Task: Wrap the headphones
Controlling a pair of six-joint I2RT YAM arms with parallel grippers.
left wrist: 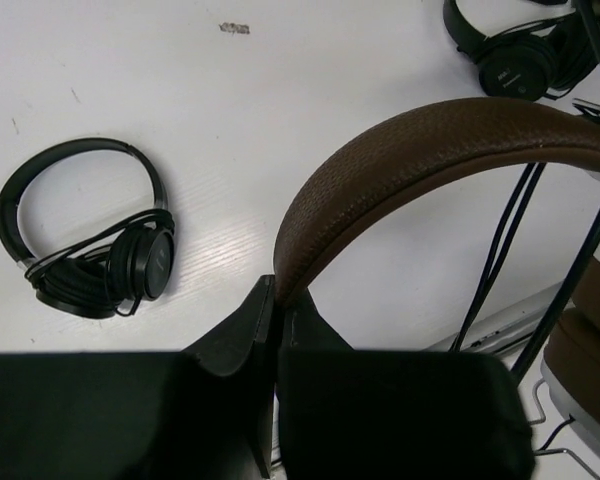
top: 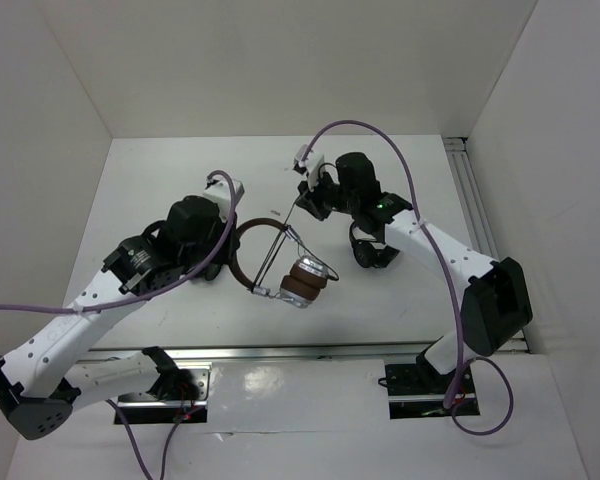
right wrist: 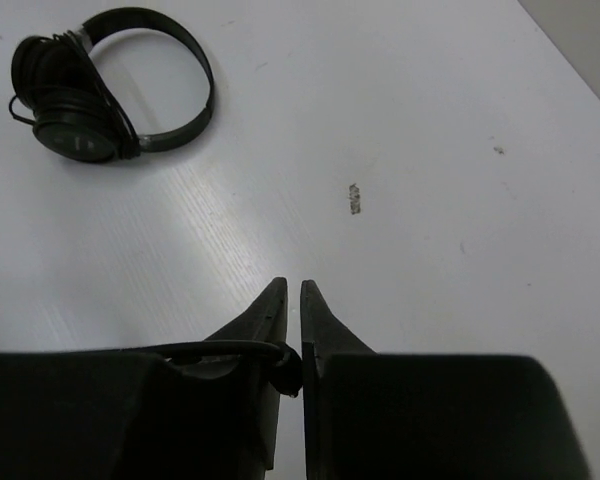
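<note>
With the left gripper (left wrist: 278, 295) pinching the brown headband (left wrist: 420, 135), steady the headphones (top: 292, 288), held up above the centre of the table (top: 180, 180). With the right gripper (right wrist: 292, 292) pressed onto the thin black cable (right wrist: 225, 348), at 12 o'clock from the earcups (top: 312, 270), draw slack taut but gently, then lay even loops round the headband, clear of the black headset (top: 370, 250) at 3 o'clock.

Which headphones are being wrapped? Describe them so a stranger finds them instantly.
Above the white table, look at the middle, where the left gripper pinches an over-ear pair of headphones and the right gripper holds its thin black cable. Unlike the two smaller all-black headphones, it has a brown leather-like headband and silver earcups.
</note>
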